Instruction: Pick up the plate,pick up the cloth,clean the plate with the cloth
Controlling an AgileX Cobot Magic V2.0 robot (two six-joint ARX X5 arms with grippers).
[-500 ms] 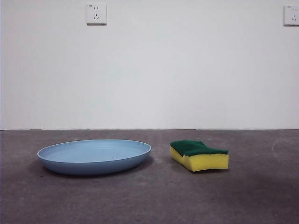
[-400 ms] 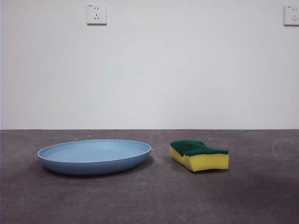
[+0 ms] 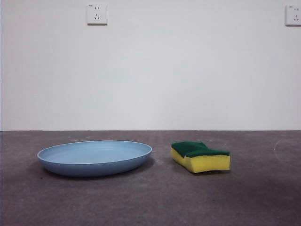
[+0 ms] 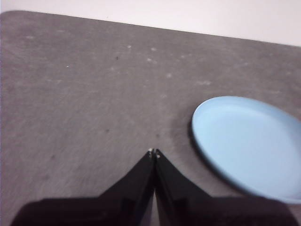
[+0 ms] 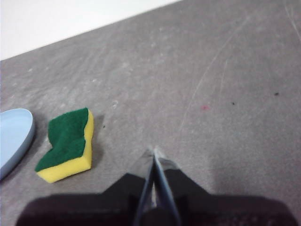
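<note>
Lying apart on the table (image 3: 150, 202): plate (image 3: 95, 157), sponge (image 3: 201, 157); left end effector (image 4: 154, 152) and right end effector (image 5: 153, 150) both pressed together

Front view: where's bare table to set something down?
Bare table all along the near side, plus patches outboard of the plate and of the sponge. Tightest spot: the narrow gap between those two. Both grippers, left and right, are shut above bare surface.

Two black tapered tools (image 4: 154, 153) (image 5: 153, 150), each with pale-tipped pointed jaws.
</note>
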